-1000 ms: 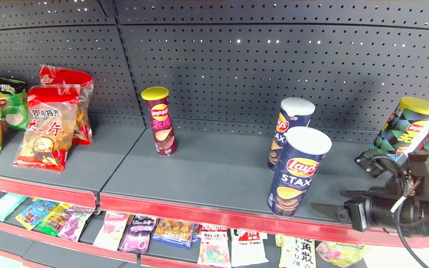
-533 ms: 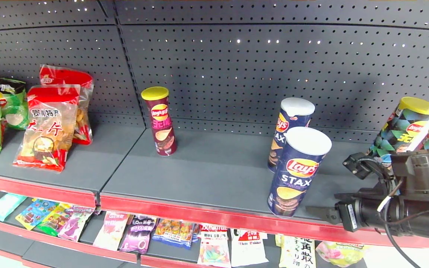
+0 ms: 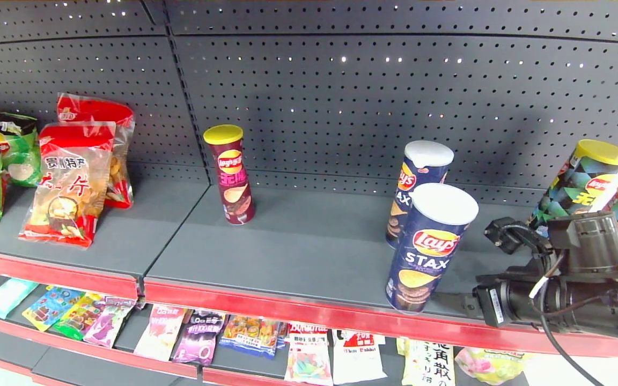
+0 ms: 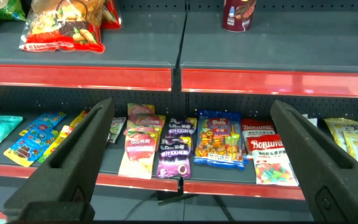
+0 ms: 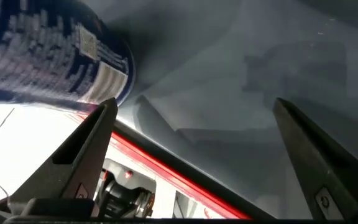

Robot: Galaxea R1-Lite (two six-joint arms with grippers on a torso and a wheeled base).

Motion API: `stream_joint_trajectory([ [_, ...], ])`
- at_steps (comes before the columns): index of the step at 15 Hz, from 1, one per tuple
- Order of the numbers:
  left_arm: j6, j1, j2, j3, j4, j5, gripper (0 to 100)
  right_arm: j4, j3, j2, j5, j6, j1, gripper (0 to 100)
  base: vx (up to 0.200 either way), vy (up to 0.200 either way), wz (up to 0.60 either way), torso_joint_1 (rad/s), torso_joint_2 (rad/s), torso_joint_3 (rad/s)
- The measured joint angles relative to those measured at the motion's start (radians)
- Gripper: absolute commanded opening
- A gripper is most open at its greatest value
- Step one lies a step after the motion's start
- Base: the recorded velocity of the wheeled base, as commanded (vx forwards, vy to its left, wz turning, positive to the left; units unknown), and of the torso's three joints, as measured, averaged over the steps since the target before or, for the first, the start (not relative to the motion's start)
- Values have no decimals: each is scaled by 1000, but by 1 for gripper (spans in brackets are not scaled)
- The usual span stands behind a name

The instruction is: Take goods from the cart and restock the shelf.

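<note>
Your right gripper (image 5: 194, 106) gaped wide and empty, the blue can (image 3: 431, 246) upright on the shelf (image 3: 298, 252) just beside one finger. Placing wasn't done yet; the open gripper was closing in on the can to nudge it into line.

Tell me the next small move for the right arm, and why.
Probably move the right tool a little left, against the front blue can, to nudge it into line. The tool is open and empty, and the front blue can stands upright near the shelf's front edge, beside the tool rather than inside it, so the tool can push it. Pushing gently should avoid knocking it over.
</note>
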Motion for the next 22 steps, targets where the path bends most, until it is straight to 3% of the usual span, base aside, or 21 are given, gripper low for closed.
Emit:
stream_joint_trajectory([
  [22,0,0,0,0,0,0,100,0,-16,-22,-17,3,29,100,0,0,0,0,0,0],
])
